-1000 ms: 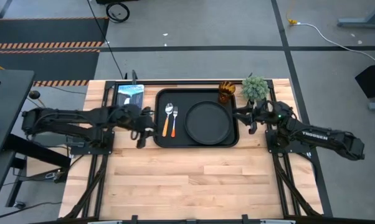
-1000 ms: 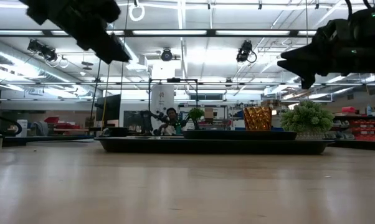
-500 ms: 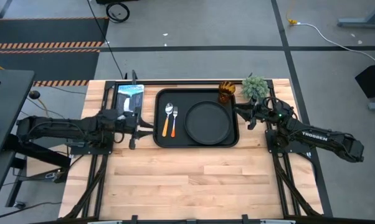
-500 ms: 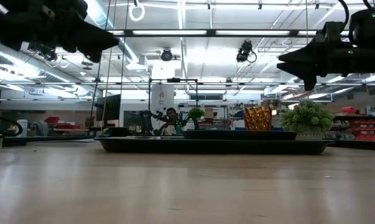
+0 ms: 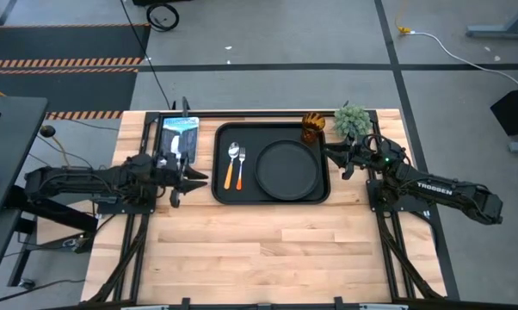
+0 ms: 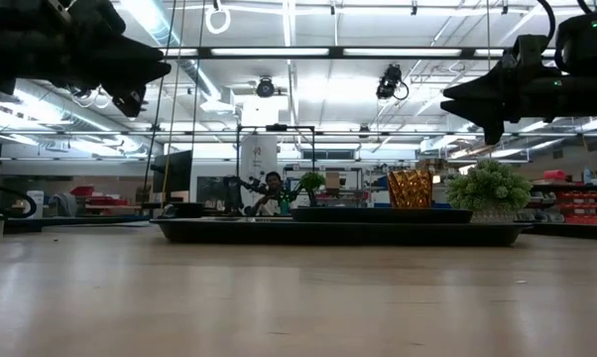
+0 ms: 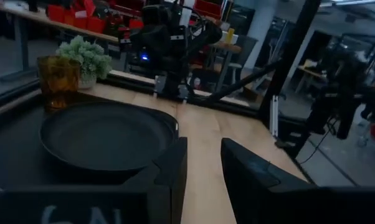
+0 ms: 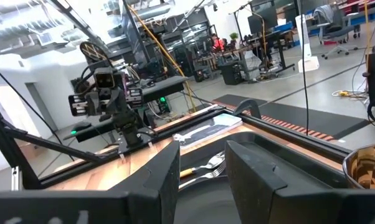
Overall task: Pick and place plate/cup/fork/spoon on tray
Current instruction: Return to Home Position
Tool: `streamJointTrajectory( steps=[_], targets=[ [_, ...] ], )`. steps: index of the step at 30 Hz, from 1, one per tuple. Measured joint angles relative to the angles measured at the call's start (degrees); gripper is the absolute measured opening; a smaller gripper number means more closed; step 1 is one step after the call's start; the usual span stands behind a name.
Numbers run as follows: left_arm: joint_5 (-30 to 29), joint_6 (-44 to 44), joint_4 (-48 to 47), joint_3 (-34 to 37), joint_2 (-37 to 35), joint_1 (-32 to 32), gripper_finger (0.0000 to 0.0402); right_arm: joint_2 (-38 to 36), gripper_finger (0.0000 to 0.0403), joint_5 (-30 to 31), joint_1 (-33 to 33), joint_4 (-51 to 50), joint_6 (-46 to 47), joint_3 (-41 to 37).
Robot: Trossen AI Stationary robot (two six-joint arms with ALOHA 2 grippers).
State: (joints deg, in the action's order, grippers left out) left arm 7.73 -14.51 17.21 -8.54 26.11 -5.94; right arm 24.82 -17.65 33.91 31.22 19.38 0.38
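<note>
The black tray (image 5: pixel 272 195) lies at the table's far middle. On it rest the round black plate (image 5: pixel 286 169) and, side by side at the tray's left end, the spoon and the thinner fork. The amber cup (image 5: pixel 314 128) stands upright at the tray's far right corner; it also shows in the left wrist view (image 7: pixel 58 79). My left gripper (image 5: pixel 197 179) is open and empty, left of the tray, above the table (image 7: pixel 204 168). My right gripper (image 5: pixel 328 156) is open and empty, above the tray's right edge (image 8: pixel 202 168).
A green fuzzy plant ball (image 5: pixel 352 122) stands right of the cup at the far edge. A blue and white packet (image 5: pixel 178 133) lies at the far left. The near half of the wooden table (image 5: pixel 268 250) is bare. A person (image 6: pixel 272 188) sits far behind in the room.
My left gripper has drawn back from the tray toward the table's left edge, staying above the table and empty. The plate, cup, spoon and fork have stayed where they were.
</note>
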Motion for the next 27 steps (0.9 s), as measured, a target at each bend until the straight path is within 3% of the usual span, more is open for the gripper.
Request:
streamJointTrajectory(
  steps=[8, 14, 27],
  targets=[
    [-0.09, 11.52, -6.28, 0.04, 1.14, 0.0, 0.0105, 0.02, 0.0134, 0.0, 0.0, 0.0, 0.0, 0.0],
    [-0.22, 9.32, -11.57, 0.04, 0.94, 0.76, 0.0105, 0.02, 0.0134, 0.0, -0.02, 0.0, 0.0, 0.0],
    [1.77, 7.7, -26.03, 0.02, -13.88, 1.49, 0.0105, 0.02, 0.0134, 0.0, -0.02, -0.01, 0.0, 0.0]
  ],
)
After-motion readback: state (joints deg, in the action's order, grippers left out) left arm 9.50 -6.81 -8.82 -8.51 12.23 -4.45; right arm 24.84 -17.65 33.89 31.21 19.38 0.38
